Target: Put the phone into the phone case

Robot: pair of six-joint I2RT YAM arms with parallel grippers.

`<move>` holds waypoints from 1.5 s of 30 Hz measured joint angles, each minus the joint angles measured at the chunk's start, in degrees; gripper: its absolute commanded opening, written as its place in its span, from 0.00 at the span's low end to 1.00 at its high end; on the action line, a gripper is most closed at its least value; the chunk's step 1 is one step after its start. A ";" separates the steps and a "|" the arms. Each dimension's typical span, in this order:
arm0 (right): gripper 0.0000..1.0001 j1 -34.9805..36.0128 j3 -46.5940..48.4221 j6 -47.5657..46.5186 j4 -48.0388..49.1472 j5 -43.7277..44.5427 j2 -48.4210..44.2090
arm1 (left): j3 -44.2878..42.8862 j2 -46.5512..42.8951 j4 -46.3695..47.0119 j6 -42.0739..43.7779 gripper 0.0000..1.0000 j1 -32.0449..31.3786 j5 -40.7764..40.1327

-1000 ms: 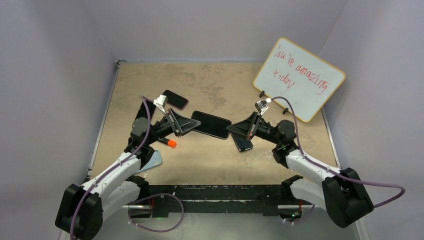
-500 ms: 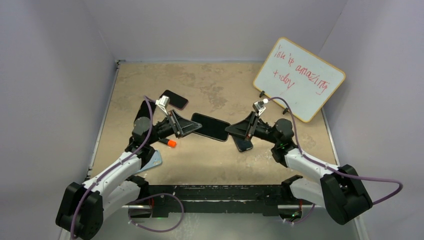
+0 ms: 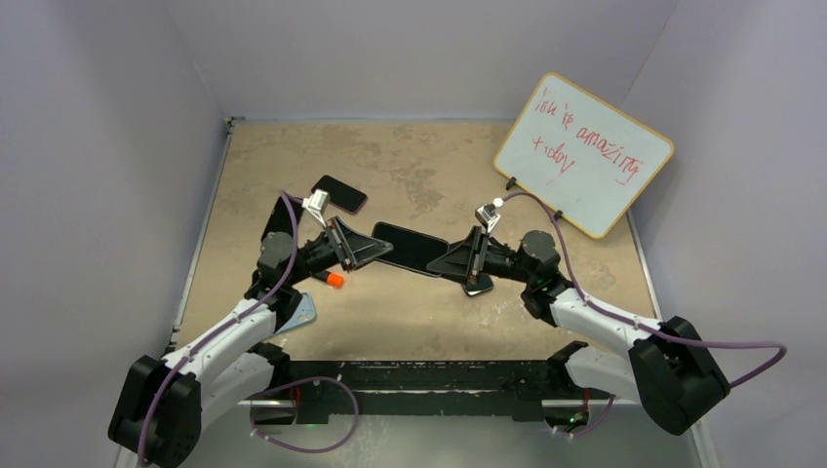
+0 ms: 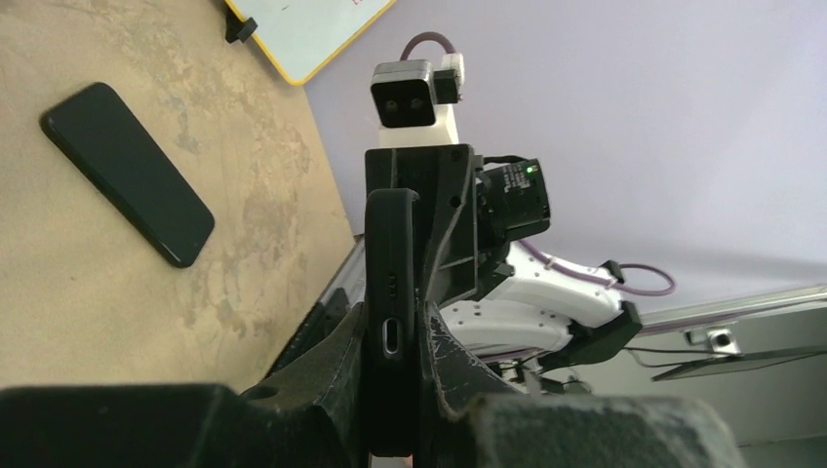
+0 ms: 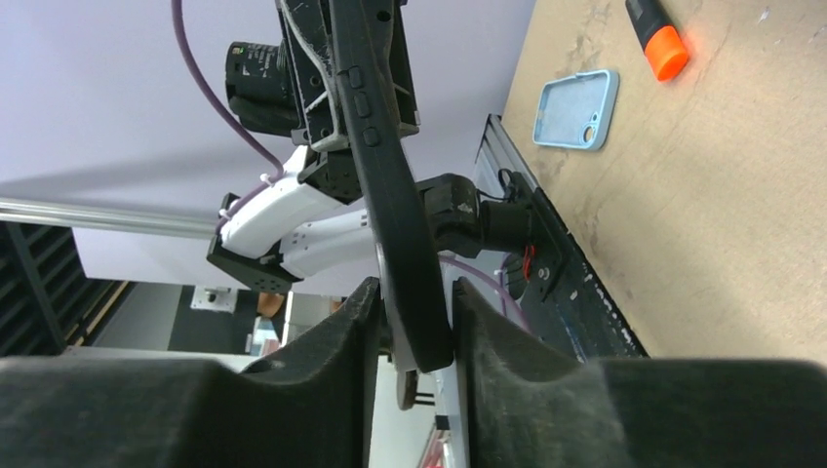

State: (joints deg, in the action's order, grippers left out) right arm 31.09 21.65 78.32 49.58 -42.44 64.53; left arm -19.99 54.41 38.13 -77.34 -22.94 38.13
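Phone (image 3: 410,246) bridging left gripper (image 3: 384,250), right gripper (image 3: 439,263); left pinching, right closing.

- The left arm (image 3: 222,333) and right arm (image 3: 597,317) wear white shells on their long links, with black joint housings and blocky black bases.
- A purple cable (image 3: 285,232) trails along each arm.
- The left end effector (image 3: 386,250) and right end effector (image 3: 438,262) are black wedges.
- Each carries a pale grey camera (image 4: 403,98) with two dark lenses.

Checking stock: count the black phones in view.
4: held phone between left gripper and right gripper; far phone beyond the left gripper; third phone under right gripper; fourth partly hidden behind the left arm. Others may be hidden.
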 measured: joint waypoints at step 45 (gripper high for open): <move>0.61 4.07 18.10 -34.99 -32.37 -5.27 4.33 | -15.69 3.26 -37.59 40.41 0.00 0.04 22.93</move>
State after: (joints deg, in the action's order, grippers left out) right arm 35.16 39.75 43.33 17.21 -47.70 68.86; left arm -35.68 57.67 0.54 -36.93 -22.90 61.06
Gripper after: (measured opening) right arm 0.661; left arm 0.164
